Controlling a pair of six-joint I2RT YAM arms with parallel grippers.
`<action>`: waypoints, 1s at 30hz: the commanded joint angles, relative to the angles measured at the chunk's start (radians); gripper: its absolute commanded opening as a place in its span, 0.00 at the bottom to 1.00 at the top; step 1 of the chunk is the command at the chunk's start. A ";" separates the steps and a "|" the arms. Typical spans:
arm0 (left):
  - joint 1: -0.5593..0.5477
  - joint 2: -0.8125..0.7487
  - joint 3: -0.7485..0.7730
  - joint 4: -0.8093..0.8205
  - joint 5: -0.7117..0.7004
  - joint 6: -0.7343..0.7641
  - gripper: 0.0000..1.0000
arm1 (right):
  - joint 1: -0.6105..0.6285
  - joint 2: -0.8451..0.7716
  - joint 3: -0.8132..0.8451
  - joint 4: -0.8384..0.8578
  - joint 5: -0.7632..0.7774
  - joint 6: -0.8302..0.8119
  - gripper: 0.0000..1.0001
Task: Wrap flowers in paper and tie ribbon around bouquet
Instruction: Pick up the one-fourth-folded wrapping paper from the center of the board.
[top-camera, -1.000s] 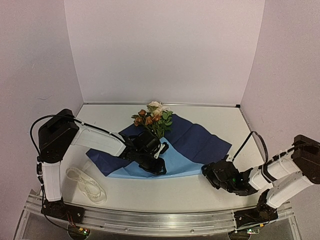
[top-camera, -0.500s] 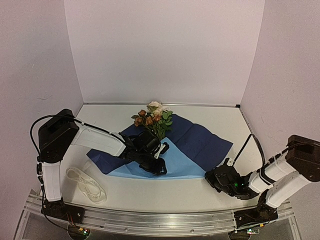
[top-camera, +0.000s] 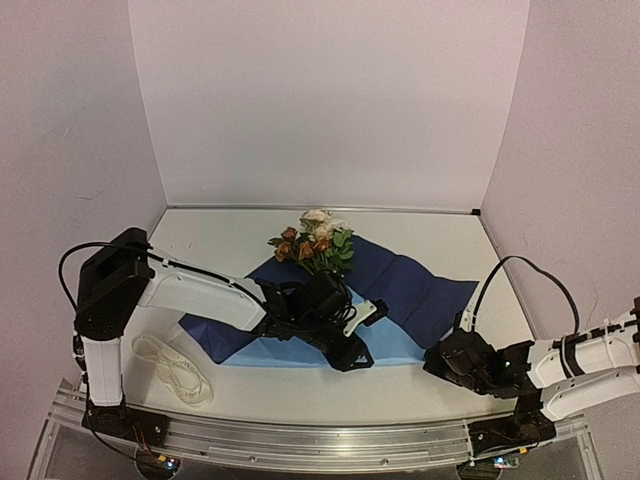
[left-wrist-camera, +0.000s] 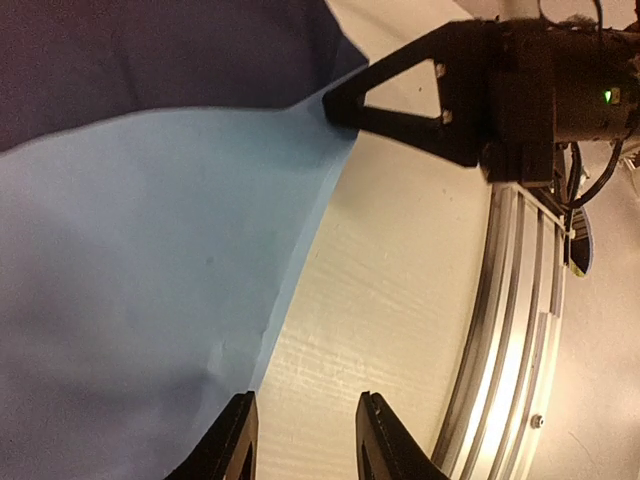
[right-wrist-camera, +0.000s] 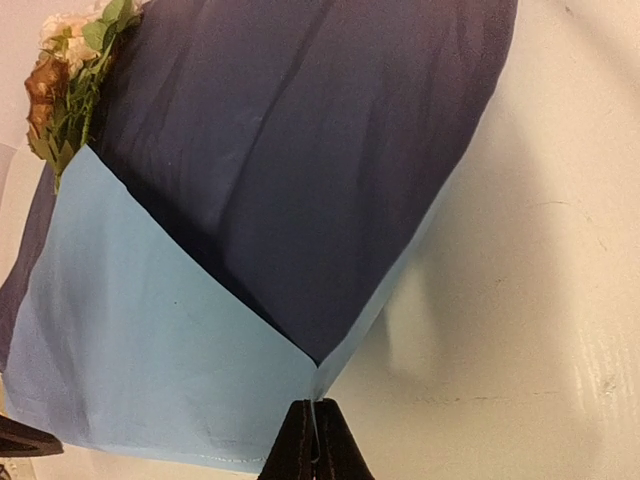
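The flowers (top-camera: 315, 240) lie on the paper (top-camera: 405, 280), blooms toward the back wall. The sheet's dark-blue face is up, and a light-blue flap (top-camera: 290, 345) is folded over the stems, which are hidden. My right gripper (right-wrist-camera: 315, 445) is shut on the paper's near right corner (right-wrist-camera: 318, 385), low over the table (top-camera: 435, 357). My left gripper (left-wrist-camera: 305, 440) stands open at the flap's near edge (top-camera: 355, 358). One finger (left-wrist-camera: 238, 445) is over the paper (left-wrist-camera: 130, 270) and the other over bare table, with nothing between them. The ribbon (top-camera: 170, 370) lies coiled at the near left.
A metal rail (top-camera: 300, 440) runs along the table's near edge, close to both grippers. White walls close in the back and both sides. The right arm's cable (top-camera: 500, 275) loops above the table at the right.
My right gripper has shut on the paper's corner and drawn it to the right and nearer. The sheet and flowers slid right with it. My left gripper moved right and opened slightly.
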 joint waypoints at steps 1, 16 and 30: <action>0.006 0.073 0.106 0.037 -0.001 0.102 0.35 | 0.007 -0.026 0.040 -0.141 -0.010 -0.065 0.00; -0.052 0.252 0.268 -0.075 -0.109 0.264 0.30 | 0.006 -0.080 0.125 -0.284 -0.072 -0.200 0.00; -0.071 0.319 0.248 -0.102 -0.178 0.257 0.29 | 0.025 -0.190 0.236 -0.374 -0.138 -0.278 0.00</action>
